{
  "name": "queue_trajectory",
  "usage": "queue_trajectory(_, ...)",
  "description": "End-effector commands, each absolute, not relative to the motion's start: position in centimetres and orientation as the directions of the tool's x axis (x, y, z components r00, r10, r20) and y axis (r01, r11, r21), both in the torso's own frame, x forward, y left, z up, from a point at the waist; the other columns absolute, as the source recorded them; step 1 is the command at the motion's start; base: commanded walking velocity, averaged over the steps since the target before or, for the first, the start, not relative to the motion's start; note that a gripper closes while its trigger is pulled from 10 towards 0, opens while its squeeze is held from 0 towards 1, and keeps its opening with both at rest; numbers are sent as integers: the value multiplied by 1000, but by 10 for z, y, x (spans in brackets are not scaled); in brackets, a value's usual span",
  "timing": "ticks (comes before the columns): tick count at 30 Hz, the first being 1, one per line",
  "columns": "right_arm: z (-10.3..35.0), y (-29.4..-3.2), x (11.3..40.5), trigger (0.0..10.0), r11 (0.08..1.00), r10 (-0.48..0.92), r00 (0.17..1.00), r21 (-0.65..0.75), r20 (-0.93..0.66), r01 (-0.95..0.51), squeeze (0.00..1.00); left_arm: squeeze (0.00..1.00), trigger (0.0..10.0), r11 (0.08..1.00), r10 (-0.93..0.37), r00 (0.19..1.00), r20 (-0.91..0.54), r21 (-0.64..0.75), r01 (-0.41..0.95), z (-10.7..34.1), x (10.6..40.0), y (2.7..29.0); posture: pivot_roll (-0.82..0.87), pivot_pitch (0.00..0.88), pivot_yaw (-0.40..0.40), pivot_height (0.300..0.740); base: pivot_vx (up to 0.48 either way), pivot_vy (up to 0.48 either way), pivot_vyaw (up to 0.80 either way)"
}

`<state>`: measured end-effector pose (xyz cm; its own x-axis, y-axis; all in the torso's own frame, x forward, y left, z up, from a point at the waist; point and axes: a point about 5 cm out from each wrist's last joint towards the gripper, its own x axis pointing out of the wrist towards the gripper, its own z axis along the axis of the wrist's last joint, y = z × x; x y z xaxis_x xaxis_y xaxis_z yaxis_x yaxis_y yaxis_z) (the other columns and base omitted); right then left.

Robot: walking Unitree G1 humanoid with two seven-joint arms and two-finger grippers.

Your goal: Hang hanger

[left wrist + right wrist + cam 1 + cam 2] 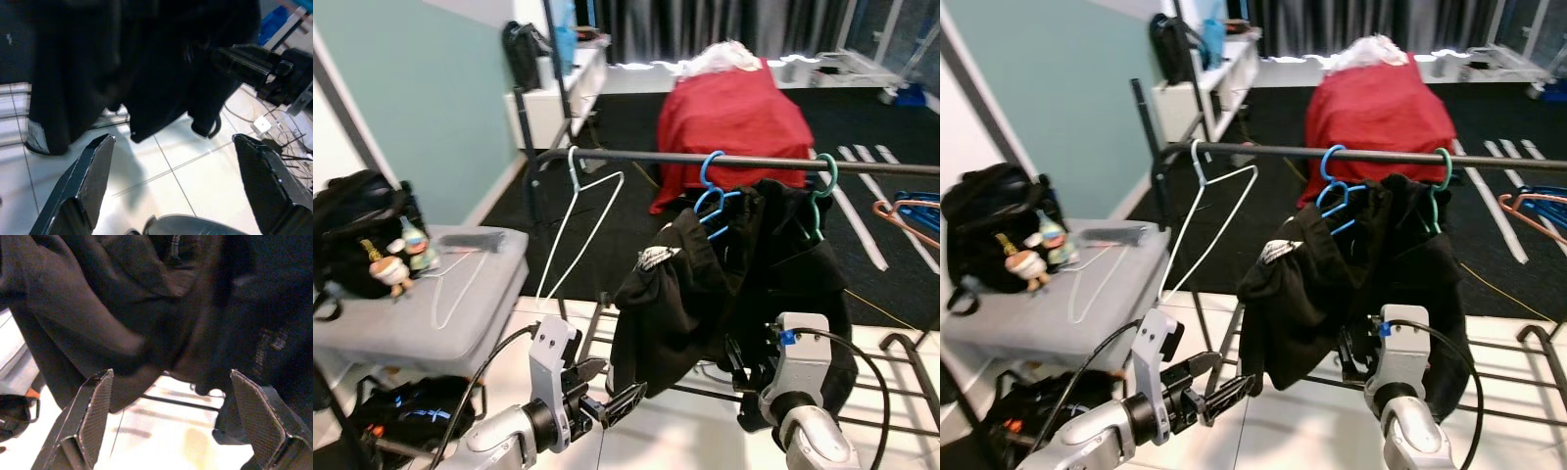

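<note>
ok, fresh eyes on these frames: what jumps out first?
The dark garments bunched on a blue hanger and a green hanger at the middle of the black rail. Next, the bare white hanger hooked near the rail's left end, and the red-draped shape behind. Low in front, the left gripper and right gripper sit open below the clothes, holding nothing.

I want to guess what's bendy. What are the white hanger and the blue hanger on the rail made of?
The white hanger looks like thin coated wire: one slim rod bent into a triangle. The blue hanger looks like glossy plastic, thicker and rounded, though coated metal is possible. The rail looks like dark metal tube.
</note>
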<state>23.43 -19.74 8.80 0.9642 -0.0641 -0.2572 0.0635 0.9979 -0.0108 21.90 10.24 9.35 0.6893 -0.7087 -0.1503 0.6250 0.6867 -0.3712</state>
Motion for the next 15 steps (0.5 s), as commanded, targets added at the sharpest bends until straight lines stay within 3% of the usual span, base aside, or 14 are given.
queue_trajectory(1, 84, -200, 231, 10000, 997, -80, 960, -14, -269, 80, 0, 0, 10000, 692, -705, 691, -159, -363, 623, 92, 220, 103, -195, 0, 48, 740, -480, 0, 0)
queue_trajectory(6, 83, -209, 233, 10000, 992, -122, 953, -36, -275, 117, 0, 0, 10000, 693, -705, 692, -156, -362, 624, 92, 220, 103, -194, 0, 49, 740, -480, 0, 0)
queue_trajectory(9, 42, -269, 213, 10000, 971, -237, 885, -108, -401, 211, 0, 0, 10000, 838, -523, 822, -225, -314, 446, 73, 239, 144, -174, 0, 29, 740, -480, 0, 0)
queue_trajectory(14, 33, -274, 206, 10000, 973, -229, 875, -96, -427, 208, 0, 0, 10000, 870, -468, 847, -253, -303, 389, 64, 241, 154, -173, 0, 29, 740, -478, 0, 0)
queue_trajectory(15, 25, -270, 201, 10000, 978, -206, 873, -86, -442, 188, 0, 0, 10000, 898, -410, 865, -289, -292, 329, 53, 241, 163, -158, 0, 26, 740, -412, 0, 0)
